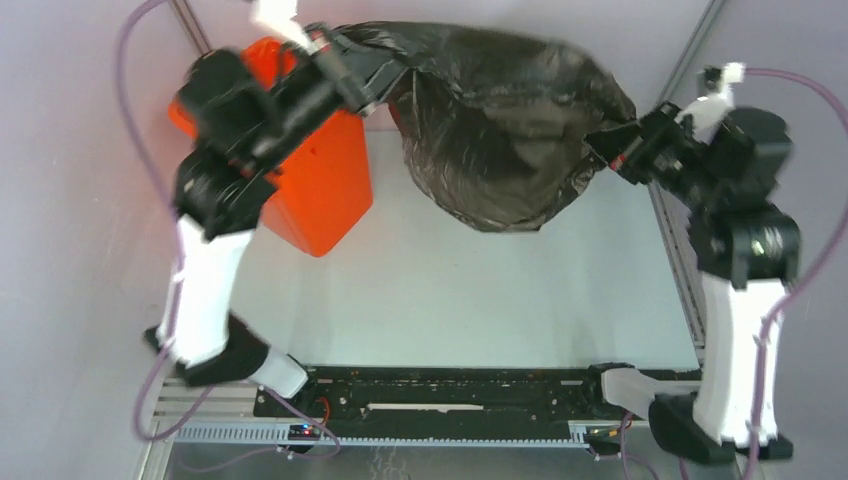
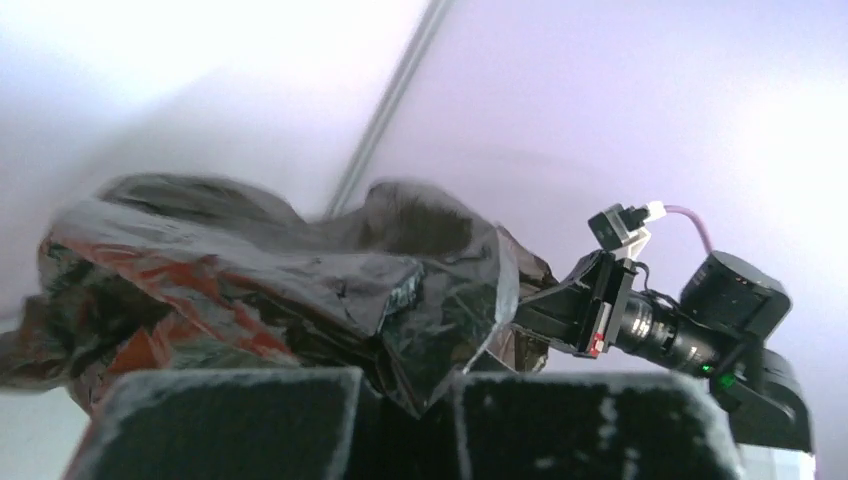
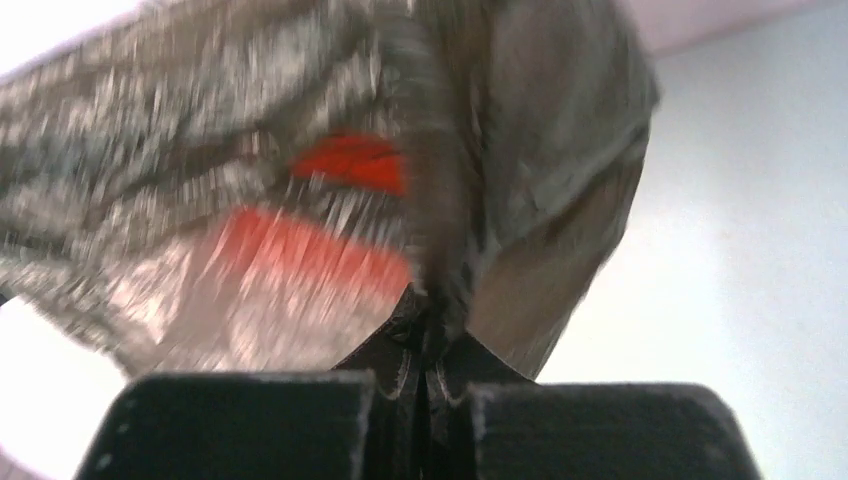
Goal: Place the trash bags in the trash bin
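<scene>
The black trash bag [image 1: 500, 130] hangs stretched in the air between my two grippers, sagging toward the table at the back. My left gripper [image 1: 375, 72] is shut on the bag's left edge, just right of the orange trash bin [image 1: 325, 185]. My right gripper [image 1: 605, 145] is shut on the bag's right edge. In the left wrist view the bag [image 2: 300, 290] is pinched between the fingers, with the right gripper [image 2: 560, 305] beyond it. In the right wrist view the bag [image 3: 500, 150] is bunched in the jaws, and the orange bin shows through it [image 3: 320, 250].
The bin stands at the back left, partly hidden by my left arm [image 1: 235, 120]. Walls and frame posts [image 1: 700, 50] close in the back and sides. A rail [image 1: 675, 260] runs along the table's front edge.
</scene>
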Controlling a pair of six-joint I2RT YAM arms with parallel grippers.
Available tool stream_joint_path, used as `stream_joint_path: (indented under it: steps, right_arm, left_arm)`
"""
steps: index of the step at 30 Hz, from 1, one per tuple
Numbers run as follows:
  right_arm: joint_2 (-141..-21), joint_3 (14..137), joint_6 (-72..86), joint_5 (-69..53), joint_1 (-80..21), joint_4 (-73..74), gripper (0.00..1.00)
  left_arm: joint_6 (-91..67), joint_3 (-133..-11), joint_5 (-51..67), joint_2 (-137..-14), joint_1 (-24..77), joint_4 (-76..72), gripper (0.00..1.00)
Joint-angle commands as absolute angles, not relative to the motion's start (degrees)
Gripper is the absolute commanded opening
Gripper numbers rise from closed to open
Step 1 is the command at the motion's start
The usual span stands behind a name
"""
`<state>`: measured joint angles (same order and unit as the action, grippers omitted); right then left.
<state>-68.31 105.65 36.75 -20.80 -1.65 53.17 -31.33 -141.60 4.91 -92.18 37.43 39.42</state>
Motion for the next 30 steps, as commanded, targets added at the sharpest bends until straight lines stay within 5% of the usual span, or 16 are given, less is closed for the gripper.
stream_joint_path:
  steps: [1, 5, 12, 16, 23, 26, 30]
  right_arm:
    - [-58.42, 104.18, 37.7, -21.8, -4.91, 53.61, 0.0]
    - [-48.83, 82.37, 39.88, -23.29, -4.88, 52.83, 0.0]
    - [-38.34, 63.4, 39.51, -21.42, -6.93, 57.38, 0.0]
    - [-42.26, 69.33, 37.59, -22.72, -6.2, 56.14, 0.0]
    - [-57.99, 104.34, 33.27, -20.38, -7.56, 62.93, 0.0]
    - [-56.04, 102.87, 32.91, -19.22, -8.0, 61.82, 0.0]
    - [-44.77, 73.2, 32.5, -19.54, -8.0, 59.56, 0.0]
  left_arm:
    - [-31.33, -119.41, 8.02, -78.39, 38.79, 36.94, 0.0]
    - [-35.3, -88.63, 5.6, -63.78, 38.59, 32.42, 0.0]
    - [-39.26, -63.54, 8.13, -52.89, 40.34, 32.85, 0.0]
    - [-34.06, -77.3, 5.13, -56.2, 39.94, 36.49, 0.0]
    - [-29.63, -120.86, 4.52, -71.84, 39.46, 46.07, 0.0]
    - [-30.83, -109.0, 2.96, -66.41, 39.45, 40.96, 0.0]
    - [-36.62, -79.59, 0.55, -57.65, 39.34, 42.63, 0.0]
